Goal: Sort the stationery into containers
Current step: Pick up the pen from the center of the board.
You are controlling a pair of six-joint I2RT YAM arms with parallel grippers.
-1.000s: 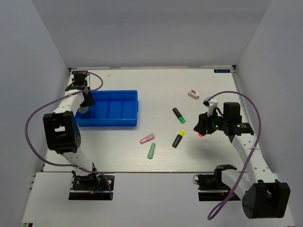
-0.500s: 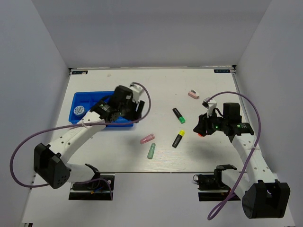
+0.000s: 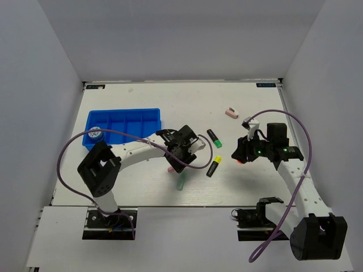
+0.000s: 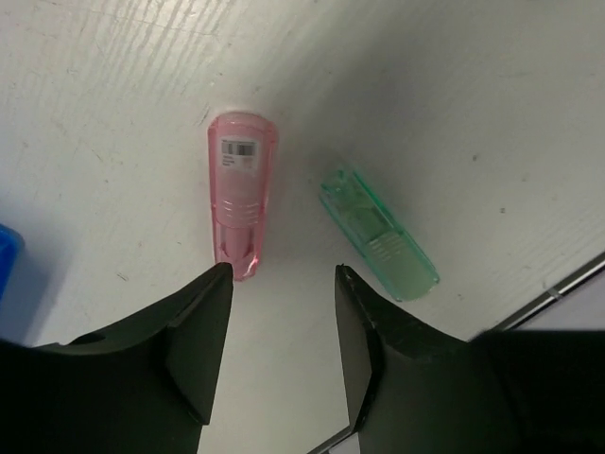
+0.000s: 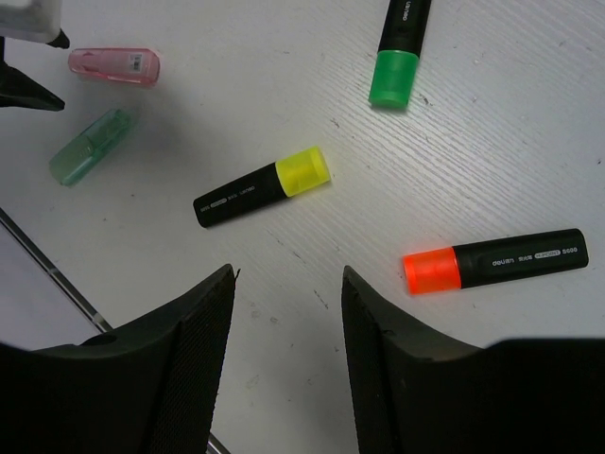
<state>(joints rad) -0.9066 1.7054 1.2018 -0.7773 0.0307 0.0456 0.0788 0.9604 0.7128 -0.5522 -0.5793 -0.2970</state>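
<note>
Bright-blue tray (image 3: 131, 120) stands at the far left of the desk (image 3: 255, 102), divided into a row of compartments; its near right corner is covered by my left arm. The round blue-white roll (image 3: 95, 135) lies in the left-end compartment. All other stationery lies out on the desk, well apart from the tray. My left hand (image 4: 284, 279) hangs over the desk centre with its jaws parted and nothing between them. The fingertips frame the narrow end of the pink eraser (image 4: 241, 194), which lies flat with its barcode label up. The mint eraser (image 4: 378, 234) lies just beside it at an angle, apart from it and near the desk's front edge. My right hand (image 5: 288, 279) hovers over the right part of the desk, jaws likewise parted and holding nothing. Beyond its fingers lie three highlighters, none touching another: the orange-capped highlighter (image 5: 493, 260) on the right, the yellow-capped highlighter (image 5: 263, 186) in the middle, and the green-capped highlighter (image 5: 402, 47) farthest off. The small pink clip (image 3: 231, 112) lies alone toward the far right of the desk.
</note>
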